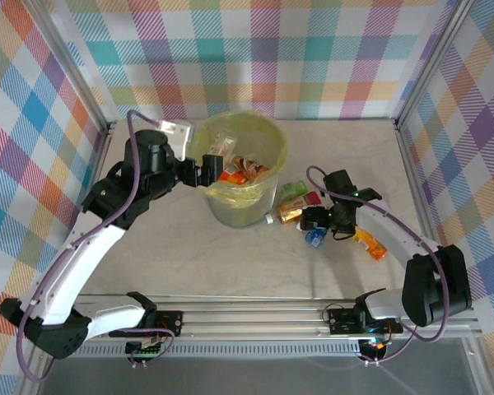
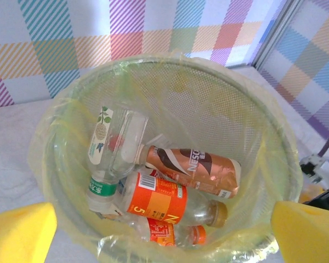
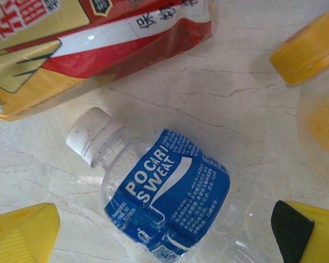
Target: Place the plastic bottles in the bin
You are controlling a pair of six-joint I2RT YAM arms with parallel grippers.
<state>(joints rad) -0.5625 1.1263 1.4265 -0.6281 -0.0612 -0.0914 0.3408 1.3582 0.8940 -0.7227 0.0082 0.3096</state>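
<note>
Yellow-padded left gripper (image 1: 212, 173) agape over bin (image 1: 273, 138)

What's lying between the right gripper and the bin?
Top view: a green-labelled bottle and a red-labelled bottle lie side by side on the table between the right gripper and the bin.

Enclosure w/ 3 plaid walls: back wall (image 1: 255, 58), left wall (image 1: 33, 123), right wall (image 1: 477, 123), all w/ checks of pink, teal, orange, blue & purple on white. Aluminium posts (image 1: 74, 62) stand at the back corners, leaning outward in the top view. Tabletop (image 1: 181, 255) is pale beige, marble-look w/ thin brown veins, clearest in the right wrist view. Slotted aluminium rail (image 1: 263, 317) runs along the near edge, w/ a dark grey surface (image 1: 272, 374) beyond it. Light is even & soft, shadows faint
</note>
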